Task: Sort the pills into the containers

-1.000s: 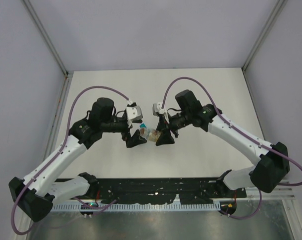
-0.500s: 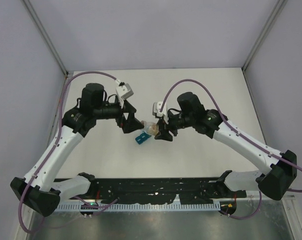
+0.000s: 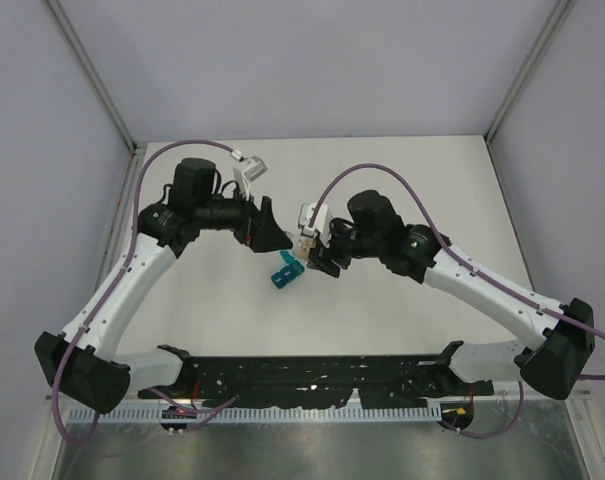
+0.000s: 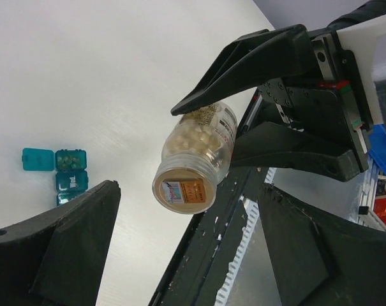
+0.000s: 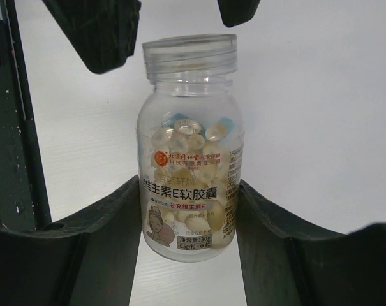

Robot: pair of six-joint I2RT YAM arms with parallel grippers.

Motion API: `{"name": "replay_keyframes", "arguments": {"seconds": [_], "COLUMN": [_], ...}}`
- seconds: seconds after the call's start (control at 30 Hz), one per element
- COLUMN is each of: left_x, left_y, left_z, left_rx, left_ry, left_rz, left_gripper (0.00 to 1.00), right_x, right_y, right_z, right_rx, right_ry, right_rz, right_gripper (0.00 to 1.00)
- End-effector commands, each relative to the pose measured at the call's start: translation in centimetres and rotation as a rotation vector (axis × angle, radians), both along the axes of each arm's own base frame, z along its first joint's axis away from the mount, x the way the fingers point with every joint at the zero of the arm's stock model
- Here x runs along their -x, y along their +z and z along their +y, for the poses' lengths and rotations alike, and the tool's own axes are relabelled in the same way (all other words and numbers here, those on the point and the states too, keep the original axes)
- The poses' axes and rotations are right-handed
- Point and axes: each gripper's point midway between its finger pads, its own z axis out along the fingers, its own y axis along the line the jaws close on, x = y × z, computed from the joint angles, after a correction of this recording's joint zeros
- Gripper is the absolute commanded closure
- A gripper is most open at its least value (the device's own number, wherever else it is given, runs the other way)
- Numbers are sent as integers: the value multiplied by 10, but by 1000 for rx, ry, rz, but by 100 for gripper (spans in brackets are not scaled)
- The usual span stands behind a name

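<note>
Early stage imo. Right gripper is pinching the vial sideways above the surface, center of top view. The vial is mostly full of pale pills and its end looks capped. Left gripper is spread wide and empty, facing that end. Containers sit on the surface, lower left of left wrist view. One lid is open w/ a few pills inside; other two compartments, can't tell. Bulk of sorting is left.

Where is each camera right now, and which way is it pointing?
Top external: high behind both arms, looking down on the table; both show whole.
Left wrist: faces the bottle in the right claw, teal containers beyond; own fingers show.
Right wrist: looks along its own fingers at the bottle.
Shared: the bottle.
</note>
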Motion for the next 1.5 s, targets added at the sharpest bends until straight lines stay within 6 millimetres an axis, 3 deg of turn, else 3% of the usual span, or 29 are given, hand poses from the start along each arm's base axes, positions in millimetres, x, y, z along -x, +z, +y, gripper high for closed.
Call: {"name": "replay_keyframes", "arguments": {"seconds": [0.0, 0.67, 0.73, 0.9, 1.47], "left_x": [-2, -4, -3, 6, 22], "left_y": [12, 6, 5, 0, -15], "left_z": [-4, -12, -13, -12, -4], "left_rx": [35, 58, 57, 35, -24], "left_ry": [6, -51, -61, -136, -258], "left_rz": [42, 74, 74, 84, -70], "left_gripper": [11, 55, 64, 99, 100], "right_x": [-8, -3, 0, 11, 43], "right_y": [34, 29, 28, 22, 17], "right_z": [4, 5, 6, 6, 14], "right_rx": [-74, -67, -66, -56, -72], "right_ry": [-42, -22, -4, 59, 246], "right_rz": [-90, -75, -70, -54, 52], "right_gripper": [94, 94, 94, 94, 95]}}
